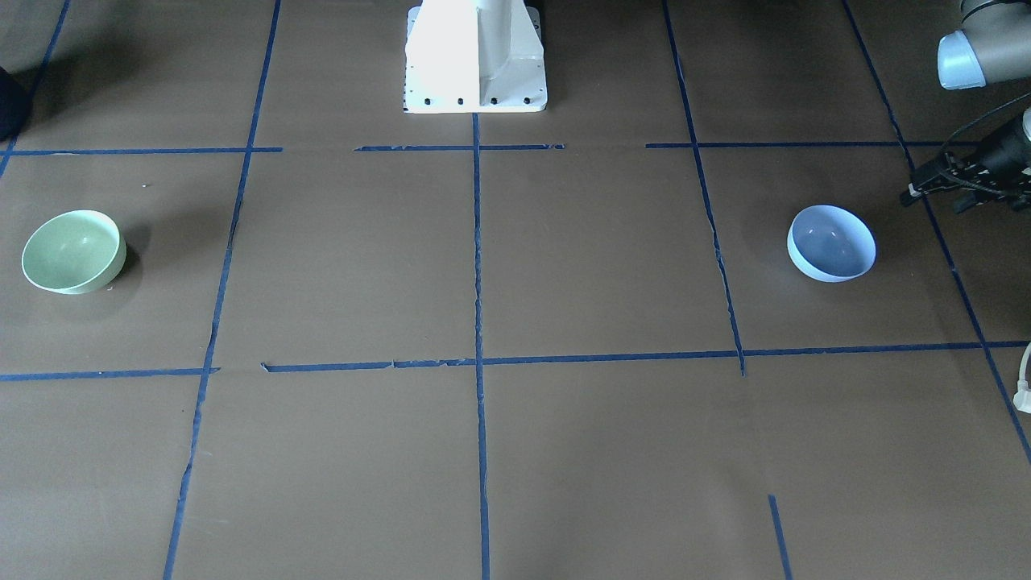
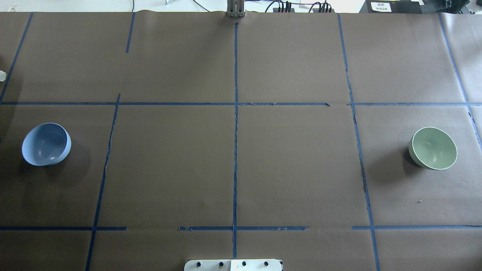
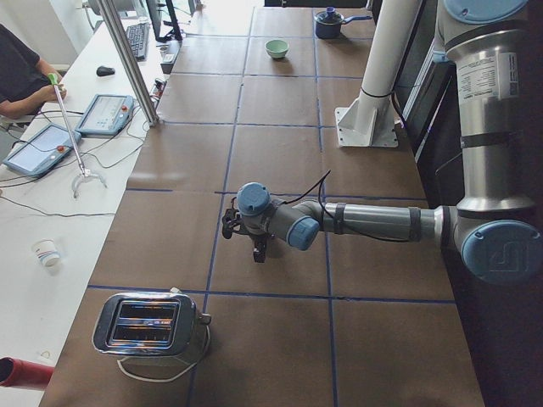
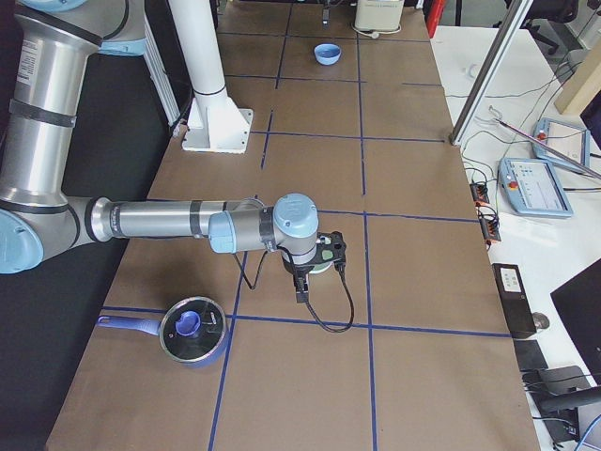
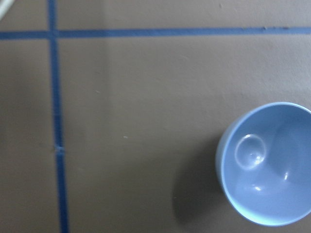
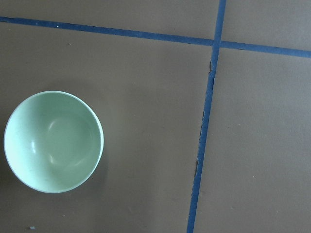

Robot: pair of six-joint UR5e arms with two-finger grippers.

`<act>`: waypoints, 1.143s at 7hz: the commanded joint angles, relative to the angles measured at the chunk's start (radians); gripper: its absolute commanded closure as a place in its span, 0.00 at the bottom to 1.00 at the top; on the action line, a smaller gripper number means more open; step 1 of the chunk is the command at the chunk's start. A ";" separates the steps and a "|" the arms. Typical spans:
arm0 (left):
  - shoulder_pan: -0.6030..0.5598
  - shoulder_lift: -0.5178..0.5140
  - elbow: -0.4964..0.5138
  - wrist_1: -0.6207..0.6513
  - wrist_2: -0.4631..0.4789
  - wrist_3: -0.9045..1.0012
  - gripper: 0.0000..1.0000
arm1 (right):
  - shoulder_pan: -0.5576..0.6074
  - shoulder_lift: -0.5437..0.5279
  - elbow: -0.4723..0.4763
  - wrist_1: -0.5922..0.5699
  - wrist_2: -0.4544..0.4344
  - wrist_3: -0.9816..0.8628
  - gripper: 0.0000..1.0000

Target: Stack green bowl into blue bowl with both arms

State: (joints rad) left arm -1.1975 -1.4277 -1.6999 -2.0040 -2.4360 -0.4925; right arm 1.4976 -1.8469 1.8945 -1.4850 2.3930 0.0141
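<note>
not started: green bowl (image 2: pixel 433 148) & blue bowl (image 2: pixel 46 145) sat well apart, unstacked. left gripper (image 3: pixel 231 225), right gripper (image 4: pixel 330 253): both spread wide.

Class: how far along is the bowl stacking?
Done: nothing; the green bowl and the blue bowl stand far apart on the table, neither held. In hand: the left arm and the right arm reach out near them. Left: grasping, carrying, stacking.

The brown-covered bench (image 2: pixel 293 169) is carrying a grid of blue tape lines (image 2: pixel 235 150). In the overhead view the blue bowl (image 2: pixel 46 144) is sitting at far left and the green bowl (image 2: pixel 433 148) at far right, well apart. The white pedestal base (image 2: pixel 233 265) is standing at bottom centre.
</note>
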 commanded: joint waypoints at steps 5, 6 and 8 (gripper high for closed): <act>0.105 -0.155 0.181 -0.044 0.014 -0.067 0.06 | -0.002 0.000 0.000 0.000 -0.001 -0.009 0.00; 0.131 -0.155 0.190 -0.059 0.014 -0.066 0.22 | -0.002 0.000 0.002 0.000 0.000 -0.011 0.00; 0.148 -0.157 0.197 -0.062 0.014 -0.066 0.69 | -0.002 0.000 0.002 0.000 0.000 -0.010 0.00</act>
State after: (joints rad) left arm -1.0628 -1.5831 -1.5086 -2.0628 -2.4222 -0.5585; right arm 1.4956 -1.8469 1.8951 -1.4849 2.3929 0.0036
